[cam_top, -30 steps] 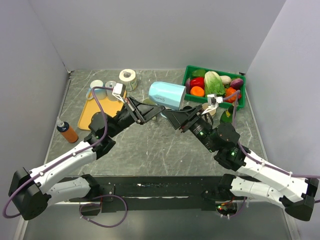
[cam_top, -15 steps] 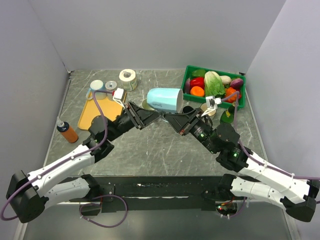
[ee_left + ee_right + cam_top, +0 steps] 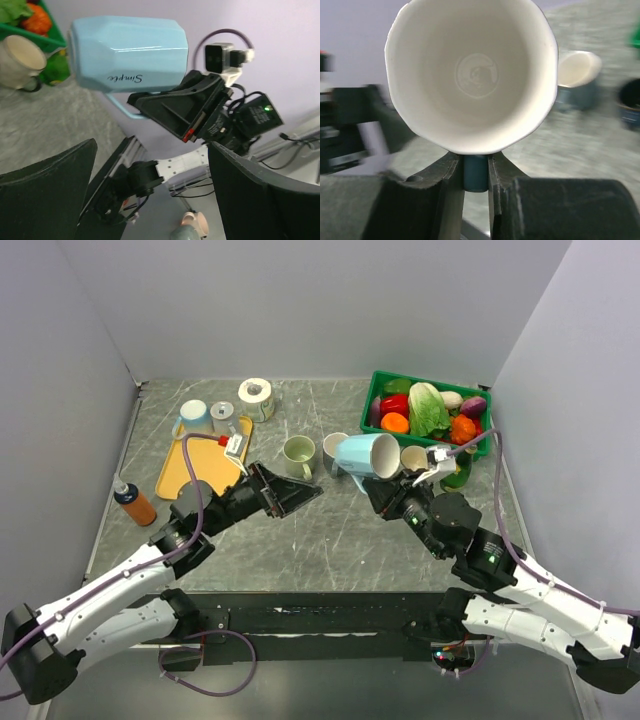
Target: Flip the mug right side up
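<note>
Handover done: the mug (image 3: 365, 454) now hangs from the right tool (image 3: 476, 171) alone

The left tool (image 3: 298, 497) has let go and drawn back to the left, its jaws spread wide and empty, while the right tool is clenched on the handle (image 3: 475, 179). The mug is in the air over the middle of the tabletop (image 3: 330, 535), just left of the green crate (image 3: 430, 378), on its side with its white mouth facing right and near, so I'd say the last tilt to upright is yet to come. The script (image 3: 123, 78) on its side reads "Simple"
</note>
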